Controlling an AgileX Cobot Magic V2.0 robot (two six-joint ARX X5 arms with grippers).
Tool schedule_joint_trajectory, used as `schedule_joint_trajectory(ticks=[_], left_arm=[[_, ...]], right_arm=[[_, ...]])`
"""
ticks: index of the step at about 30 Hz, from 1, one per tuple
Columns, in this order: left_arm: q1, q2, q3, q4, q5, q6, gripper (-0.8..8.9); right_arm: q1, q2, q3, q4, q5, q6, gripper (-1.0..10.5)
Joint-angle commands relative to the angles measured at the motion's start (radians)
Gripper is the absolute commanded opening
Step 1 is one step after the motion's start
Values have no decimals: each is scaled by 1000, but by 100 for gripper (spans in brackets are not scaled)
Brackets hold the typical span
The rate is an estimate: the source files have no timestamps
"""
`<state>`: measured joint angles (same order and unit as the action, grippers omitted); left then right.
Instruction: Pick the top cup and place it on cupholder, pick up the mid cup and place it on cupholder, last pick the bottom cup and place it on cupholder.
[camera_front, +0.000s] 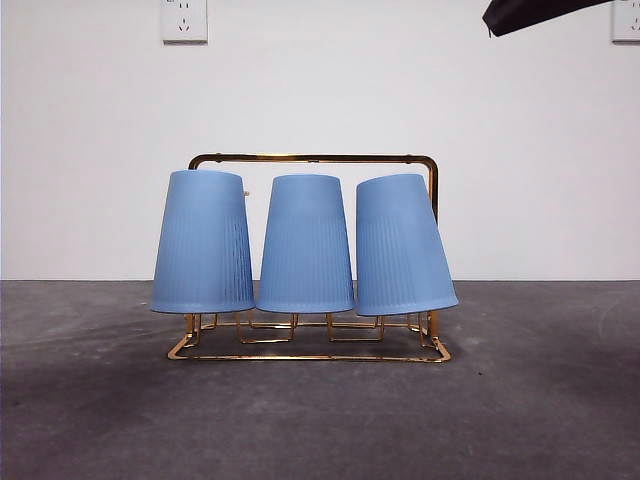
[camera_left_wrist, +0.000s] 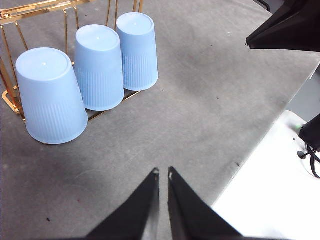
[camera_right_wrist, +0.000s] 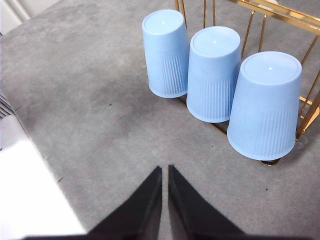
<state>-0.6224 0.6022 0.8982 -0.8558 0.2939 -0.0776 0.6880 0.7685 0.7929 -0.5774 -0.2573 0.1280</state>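
Left claw (camera_left_wrist: 163, 172): jaws drawn together with only a thin gap between the tips, holding nothing, raised over bare grey bench (camera_left_wrist: 200, 100) and well apart from the rack. Right claw (camera_right_wrist: 165, 170): likewise all but closed and empty, raised over the bench, well apart from the cups. In the front view only one black arm tip (camera_front: 530, 12) shows, at the top right corner; which arm it belongs to cannot be told from that view.

Cupholder (camera_front: 312, 158): gold wire rack standing mid-bench, its arched handle behind the cups and its wire base flat on the surface. Three blue ribbed cups sit on it mouth-down in a row: left cup (camera_front: 204, 242), middle cup (camera_front: 305, 243), right cup (camera_front: 402, 246). The left and middle cups stand close to upright; the right cup leans leftward at its top, its base flaring out to the right near the handle post. The pegs are presumably inside the cups, but they are hidden. Neighbouring cups stand just beside one another, near touching at the rims.

Step in hand: judged from the layout, all three placements are done and no stack remains on the bench. The next move calls for nothing beyond keeping both arms clear; at most, the tilted right cup might merit straightening.
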Motion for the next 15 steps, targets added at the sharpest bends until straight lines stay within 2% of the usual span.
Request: schedule_joint_trajectory(ticks=[1, 15], left_arm=[[-7, 5, 10, 11, 2, -2, 18], [-5, -5, 10, 24, -14, 11, 18]], right_arm=[[9, 7, 12, 11, 3, 3, 13], [9, 7, 12, 11, 3, 3, 12]])
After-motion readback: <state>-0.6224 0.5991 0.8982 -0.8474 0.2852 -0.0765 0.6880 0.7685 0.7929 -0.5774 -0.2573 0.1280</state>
